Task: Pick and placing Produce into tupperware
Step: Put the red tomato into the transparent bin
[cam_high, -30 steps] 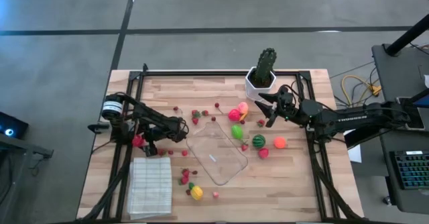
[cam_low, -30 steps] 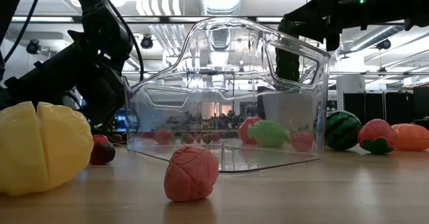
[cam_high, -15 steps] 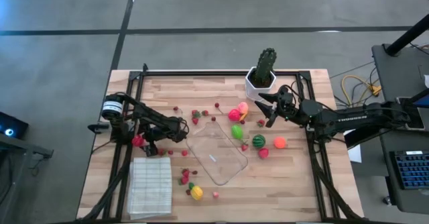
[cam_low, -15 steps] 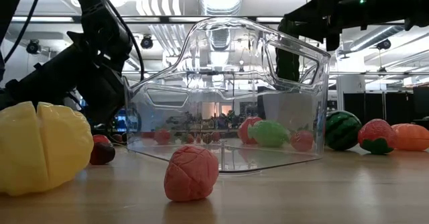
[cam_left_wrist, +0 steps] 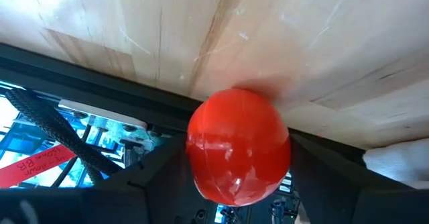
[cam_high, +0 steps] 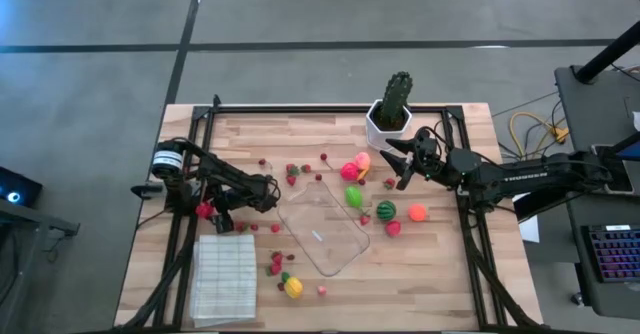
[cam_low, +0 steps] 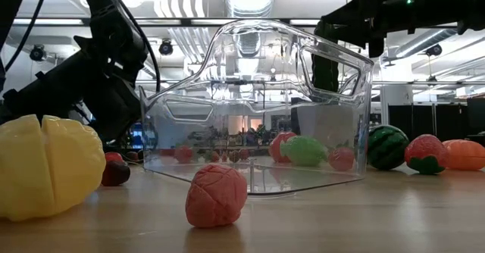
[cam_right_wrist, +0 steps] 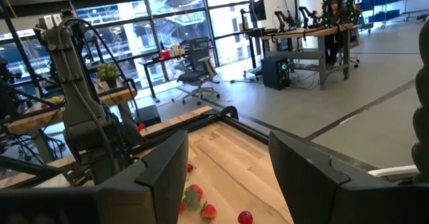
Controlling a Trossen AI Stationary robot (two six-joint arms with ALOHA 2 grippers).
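Note:
The clear tupperware (cam_high: pixel 322 229) sits mid-table with nothing in it and fills the low view (cam_low: pixel 258 109). Produce lies around it: a pink-and-yellow piece (cam_high: pixel 355 166), a green piece (cam_high: pixel 353 196), a striped melon (cam_high: pixel 386 211), an orange piece (cam_high: pixel 417 212), a yellow fruit (cam_high: pixel 293 287) and small red berries. My left gripper (cam_high: pixel 212 214) is low at the table's left side, closed around a red ball (cam_left_wrist: pixel 238 147). My right gripper (cam_high: pixel 398 169) hovers open and level beside the cactus pot, nothing between its fingers (cam_right_wrist: pixel 161 170). My left gripper pinches the red ball between its two fingers, one on each opposite side (cam_left_wrist: pixel 194 150). The fingers slant downward toward the table's left edge. The ball is close to the wood beside the black frame rail (cam_left_wrist: pixel 100 70). I cannot tell whether it is lifted.
A cactus in a white pot (cam_high: pixel 392 109) stands at the far edge by my right gripper. A white ribbed cloth (cam_high: pixel 225 279) lies at the near left. Black frame rails (cam_high: pixel 180 234) run along the table's sides. A pink berry (cam_low: pixel 216 196) lies before the tupperware.

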